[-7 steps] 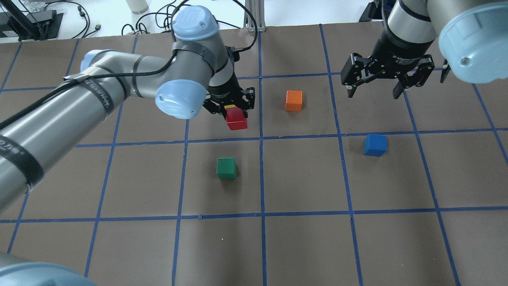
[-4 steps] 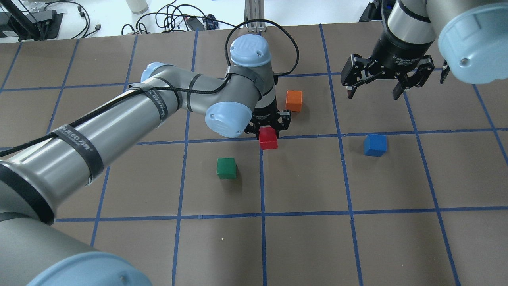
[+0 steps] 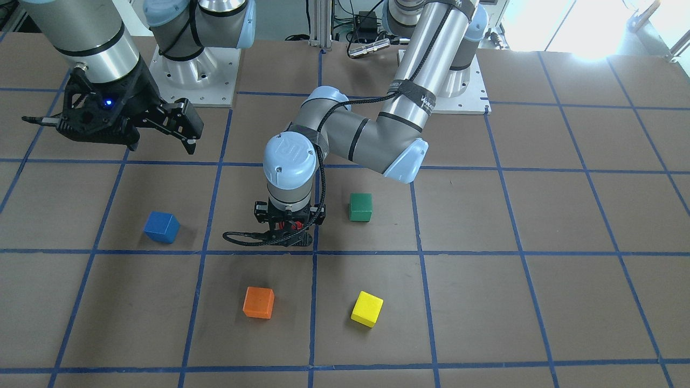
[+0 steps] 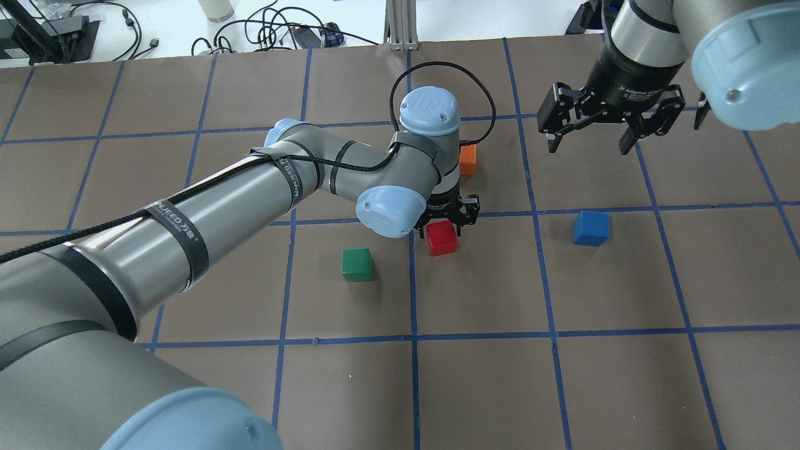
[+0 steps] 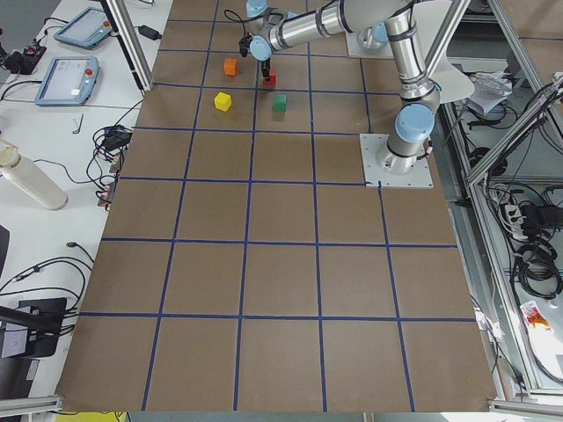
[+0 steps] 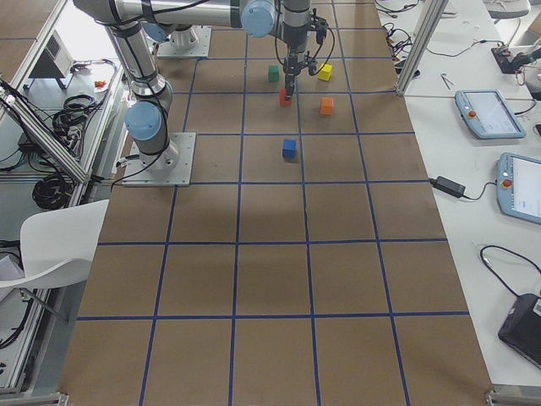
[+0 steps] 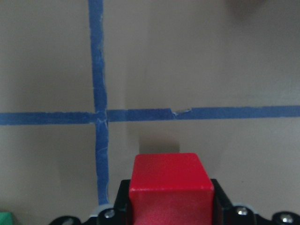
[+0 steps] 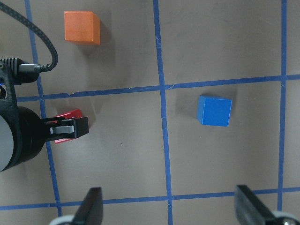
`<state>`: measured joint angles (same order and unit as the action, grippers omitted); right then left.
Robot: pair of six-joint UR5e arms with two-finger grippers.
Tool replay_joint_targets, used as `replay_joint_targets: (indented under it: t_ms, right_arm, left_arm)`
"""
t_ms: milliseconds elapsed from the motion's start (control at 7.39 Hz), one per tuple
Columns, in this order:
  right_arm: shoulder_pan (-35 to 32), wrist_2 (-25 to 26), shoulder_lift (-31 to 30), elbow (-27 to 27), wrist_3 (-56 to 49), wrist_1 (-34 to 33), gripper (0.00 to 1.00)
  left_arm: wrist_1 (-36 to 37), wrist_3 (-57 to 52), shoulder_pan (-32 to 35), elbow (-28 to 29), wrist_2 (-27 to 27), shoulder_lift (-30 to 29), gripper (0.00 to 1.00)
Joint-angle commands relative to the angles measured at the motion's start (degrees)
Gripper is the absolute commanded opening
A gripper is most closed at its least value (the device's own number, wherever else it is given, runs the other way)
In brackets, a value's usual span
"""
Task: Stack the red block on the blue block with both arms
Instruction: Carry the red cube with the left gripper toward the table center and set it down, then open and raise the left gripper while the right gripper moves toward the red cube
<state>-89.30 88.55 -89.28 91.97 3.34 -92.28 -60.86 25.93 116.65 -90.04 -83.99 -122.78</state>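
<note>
Left gripper (image 4: 451, 220): you see its jaws opening around the red block (image 4: 442, 237), just above the tabletop (image 4: 500, 387) near a tape crossing.
Right gripper (image 4: 590, 145): your view shows its jaws spread wide, holding nothing, raised beyond the blue block (image 4: 590, 227).
Blue block: sits alone on the tabletop, well apart from the red block.

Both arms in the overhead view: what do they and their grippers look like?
Silver-grey tubes with light-blue joint caps. The left arm wears black straps with white lettering and a black cable; its left gripper is black. The right gripper is black, with white print on its wrist.
</note>
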Motion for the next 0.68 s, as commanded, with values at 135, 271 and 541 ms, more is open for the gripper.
replay_joint_targets:
  t_ms: [135,271,541]
  right_arm:
    - [0.0,-0.6,0.0,0.5,0.6,-0.1,1.0]
    - [-0.3,-1.0,0.1,0.8,0.9,-0.1,1.0]
    - [-2.8,-0.9,0.9,2.0,1.2,-0.6,1.0]
  left_arm:
    - [-2.3,-3.1,-3.2,-1.0,-1.7,5.3,1.0]
    - [-7.6,-6.3,-6.8,-0.5,-1.7,8.4,1.0]
    - [-16.2,-12.9,-13.6,-0.3,-2.2,15.9,1.0]
